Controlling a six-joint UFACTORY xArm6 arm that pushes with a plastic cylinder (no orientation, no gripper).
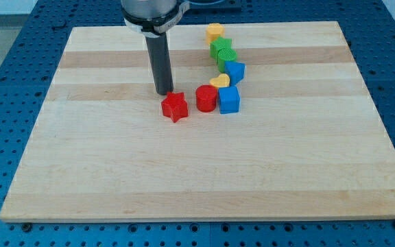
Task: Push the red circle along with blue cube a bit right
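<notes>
The red circle (206,98) stands near the board's middle, touching the blue cube (229,100) on its right. My tip (163,92) is to the left of the red circle, just above and left of a red star (175,106), which lies between the tip and the circle. The tip does not touch the circle or the cube.
A curved row of blocks runs up from the blue cube: a yellow heart (219,81), a second blue block (235,71), two green blocks (226,59) (219,47) and a yellow block (214,31). The wooden board (115,171) sits on a blue perforated table.
</notes>
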